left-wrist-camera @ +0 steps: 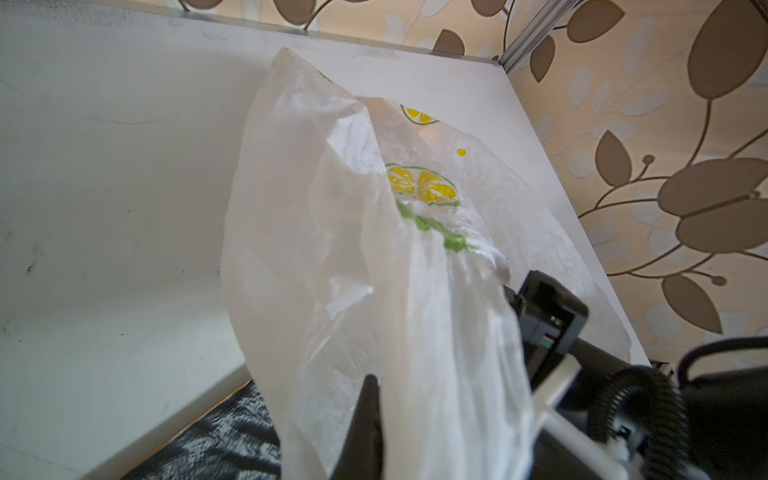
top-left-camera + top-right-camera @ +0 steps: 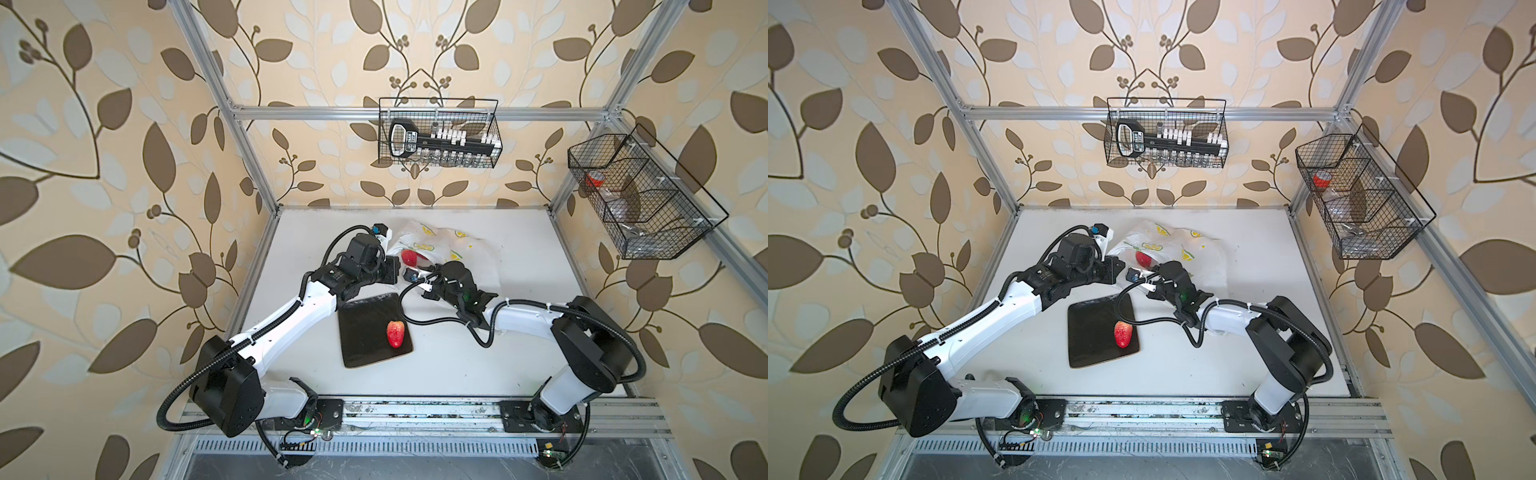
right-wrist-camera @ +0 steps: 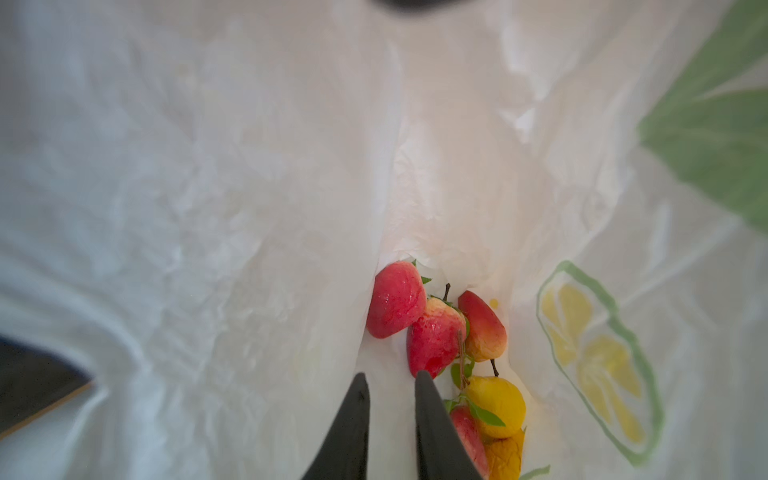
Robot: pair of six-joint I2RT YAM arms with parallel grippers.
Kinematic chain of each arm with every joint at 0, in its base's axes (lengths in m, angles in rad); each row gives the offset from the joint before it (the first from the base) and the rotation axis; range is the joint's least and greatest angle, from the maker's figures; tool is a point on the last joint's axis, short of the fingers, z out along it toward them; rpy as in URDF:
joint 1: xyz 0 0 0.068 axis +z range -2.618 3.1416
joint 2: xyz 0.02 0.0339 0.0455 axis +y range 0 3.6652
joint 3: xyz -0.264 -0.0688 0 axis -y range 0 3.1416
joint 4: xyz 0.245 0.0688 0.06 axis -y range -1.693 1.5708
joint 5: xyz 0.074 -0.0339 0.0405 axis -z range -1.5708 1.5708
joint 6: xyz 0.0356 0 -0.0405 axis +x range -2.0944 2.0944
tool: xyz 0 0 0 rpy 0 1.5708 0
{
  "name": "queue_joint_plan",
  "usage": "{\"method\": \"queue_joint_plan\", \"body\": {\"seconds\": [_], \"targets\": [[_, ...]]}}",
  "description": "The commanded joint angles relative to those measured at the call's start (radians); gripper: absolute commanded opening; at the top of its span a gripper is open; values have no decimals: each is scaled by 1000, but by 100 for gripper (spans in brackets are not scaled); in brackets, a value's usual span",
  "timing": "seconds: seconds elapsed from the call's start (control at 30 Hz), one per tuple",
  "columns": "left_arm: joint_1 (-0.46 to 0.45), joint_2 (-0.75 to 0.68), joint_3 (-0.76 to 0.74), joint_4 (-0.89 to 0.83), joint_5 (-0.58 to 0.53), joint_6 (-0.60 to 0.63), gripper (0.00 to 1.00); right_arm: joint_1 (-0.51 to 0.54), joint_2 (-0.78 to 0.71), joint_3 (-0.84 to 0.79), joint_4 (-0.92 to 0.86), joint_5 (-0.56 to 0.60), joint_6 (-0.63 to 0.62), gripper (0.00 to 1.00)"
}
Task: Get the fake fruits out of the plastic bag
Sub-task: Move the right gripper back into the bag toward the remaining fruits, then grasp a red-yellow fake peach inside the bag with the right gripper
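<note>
The plastic bag (image 2: pixel 457 249) (image 2: pixel 1200 266), white with lemon prints, lies at the back of the table. My left gripper (image 2: pixel 395 268) (image 1: pixel 372 390) is shut on its rim (image 1: pixel 332 249) and holds the mouth up. My right gripper (image 3: pixel 391 374) reaches inside the bag (image 3: pixel 208 208), jaws a narrow gap apart with only bag film showing between them. Several fake fruits lie just beyond and beside its fingertips: strawberries (image 3: pixel 395 305) (image 3: pixel 434 340), a reddish pear (image 3: pixel 484 328), a yellow pear (image 3: pixel 496 405), green leaves (image 3: pixel 484 415). One strawberry (image 2: pixel 409 257) (image 2: pixel 1143 257) shows in the mouth. Another strawberry (image 2: pixel 395 333) (image 2: pixel 1123 334) lies on the black tray (image 2: pixel 361 332) (image 2: pixel 1092 332).
The black tray sits on the white table (image 2: pixel 519 353) in front of the bag, between both arms. A wire basket (image 2: pixel 438 133) with tools hangs on the back rail and another wire basket (image 2: pixel 640 195) on the right. Aluminium frame posts (image 2: pixel 249 158) bound the table.
</note>
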Motion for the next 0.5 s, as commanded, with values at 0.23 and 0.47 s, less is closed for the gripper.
{"method": "queue_joint_plan", "body": {"seconds": [0.23,0.47], "targets": [[1,-114,-69,-21,53,55,0,-81,114,39,-28,216,28,27],[-1,-130,-75,-32,107,84,0,-118,85,91,-260,288,194,35]]}}
